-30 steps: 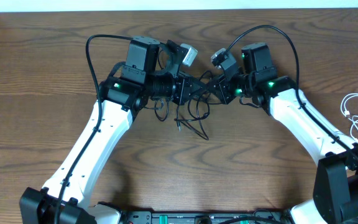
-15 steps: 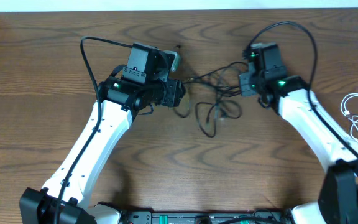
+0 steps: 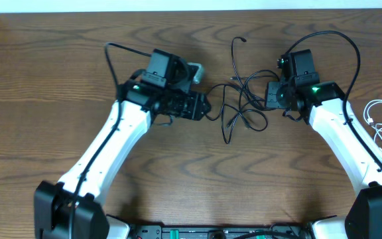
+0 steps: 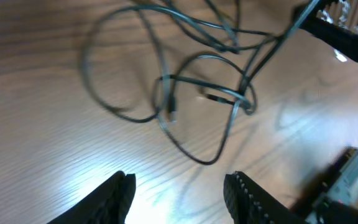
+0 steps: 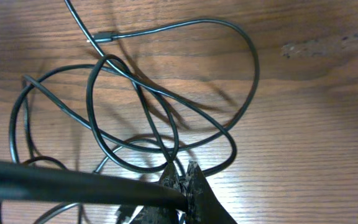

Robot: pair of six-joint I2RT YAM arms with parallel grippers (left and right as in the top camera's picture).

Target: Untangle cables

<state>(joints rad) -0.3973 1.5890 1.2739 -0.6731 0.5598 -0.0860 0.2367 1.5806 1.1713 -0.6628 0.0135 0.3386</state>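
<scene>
A loose tangle of thin black cables [image 3: 242,99] lies on the wooden table between my two arms. In the left wrist view the loops [image 4: 166,78] lie ahead of my left gripper [image 4: 179,193], which is open and holds nothing. From overhead the left gripper [image 3: 205,106] sits just left of the tangle. My right gripper [image 3: 268,95] is at the tangle's right edge. In the right wrist view the right gripper [image 5: 183,182] is shut on a black cable strand that runs off to the left, with more loops [image 5: 254,74] spread on the wood beyond. A white cable [image 3: 371,119] lies apart at the far right.
The right arm's own thick black wire [image 3: 337,36] arches over its wrist, and the left arm's wire [image 3: 115,48] loops behind it. The table's far edge [image 3: 191,9] meets a white strip at the top.
The left gripper has opened and let go of the cable. The right gripper, shut on a strand, has drawn the tangle to the right, spreading its loops. The left arm followed to the right.
</scene>
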